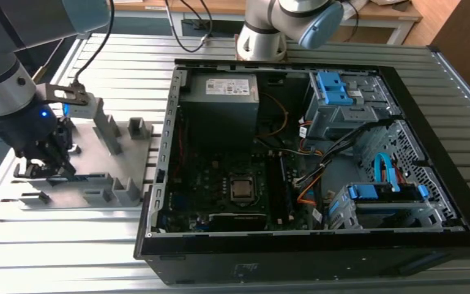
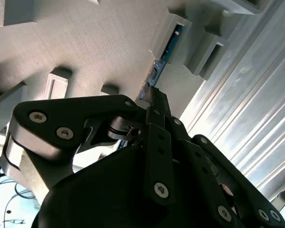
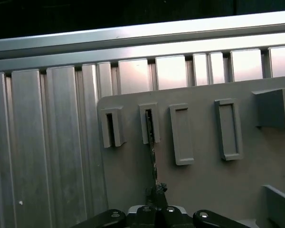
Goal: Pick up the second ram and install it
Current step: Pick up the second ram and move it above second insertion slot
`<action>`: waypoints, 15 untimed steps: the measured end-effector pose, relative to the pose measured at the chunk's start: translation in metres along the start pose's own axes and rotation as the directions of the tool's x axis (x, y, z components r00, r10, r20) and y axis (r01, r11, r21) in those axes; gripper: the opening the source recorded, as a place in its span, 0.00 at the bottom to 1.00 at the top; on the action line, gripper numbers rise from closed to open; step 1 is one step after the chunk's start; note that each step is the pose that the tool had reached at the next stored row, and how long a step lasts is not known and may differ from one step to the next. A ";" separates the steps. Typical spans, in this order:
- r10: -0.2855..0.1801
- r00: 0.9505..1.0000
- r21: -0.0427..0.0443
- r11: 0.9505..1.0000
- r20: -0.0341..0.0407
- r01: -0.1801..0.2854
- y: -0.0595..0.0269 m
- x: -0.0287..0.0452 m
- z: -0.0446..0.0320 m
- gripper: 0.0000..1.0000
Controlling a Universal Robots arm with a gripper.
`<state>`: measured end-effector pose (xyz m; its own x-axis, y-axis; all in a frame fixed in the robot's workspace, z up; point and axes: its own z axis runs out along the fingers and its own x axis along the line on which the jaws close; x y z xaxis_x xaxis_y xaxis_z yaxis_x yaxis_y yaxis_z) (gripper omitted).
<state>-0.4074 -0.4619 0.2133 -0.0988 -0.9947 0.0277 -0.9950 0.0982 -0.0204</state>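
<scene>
Showing the claw (image 1: 55, 170) poised at the grey holder (image 1: 141, 162), which lies on the slatted counter (image 1: 55, 245) at nine o'clock of the open case (image 1: 317, 251) in the exterior view. The claw's fingers (image 2: 156, 142) stand together, clamped on the thin edge of the ram (image 2: 168, 45). The ram stands on edge, its far end seated in a slotted block (image 3: 149, 124). Neighbouring blocks (image 3: 111, 127) rise close on either side of it. Taller posts (image 1: 108, 131) stand between one and two o'clock of the claw. A second arm's base (image 1: 259, 37) sits at twelve o'clock of the case.
</scene>
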 end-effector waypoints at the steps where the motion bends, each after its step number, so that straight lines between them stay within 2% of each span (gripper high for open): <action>1: 0.000 1.000 0.000 1.000 0.000 0.000 0.0000 0.0000 0.0000 0.10; 6: 0.000 1.000 0.000 1.000 0.000 0.000 0.0000 0.0000 0.0002 0.11; 8: 0.000 1.000 0.000 1.000 0.000 0.000 0.0000 0.0000 0.0002 0.23; 11: 0.000 1.000 0.000 1.000 0.000 0.000 0.0000 0.0000 0.0002 0.29; 12: 0.000 1.000 0.000 1.000 0.000 0.000 0.0000 0.0000 0.0003 0.35; 13: 0.000 1.000 0.000 1.000 0.003 0.000 0.0002 0.0000 0.0006 0.35; 14: -0.004 1.000 -0.001 1.000 0.013 0.004 0.0005 0.0000 0.0012 0.35; 15: -0.014 1.000 -0.001 1.000 0.016 0.014 0.0007 -0.0001 0.0019 0.35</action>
<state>-0.4081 -0.4618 0.2114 -0.0841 -0.9964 0.0124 -0.9963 0.0839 -0.0191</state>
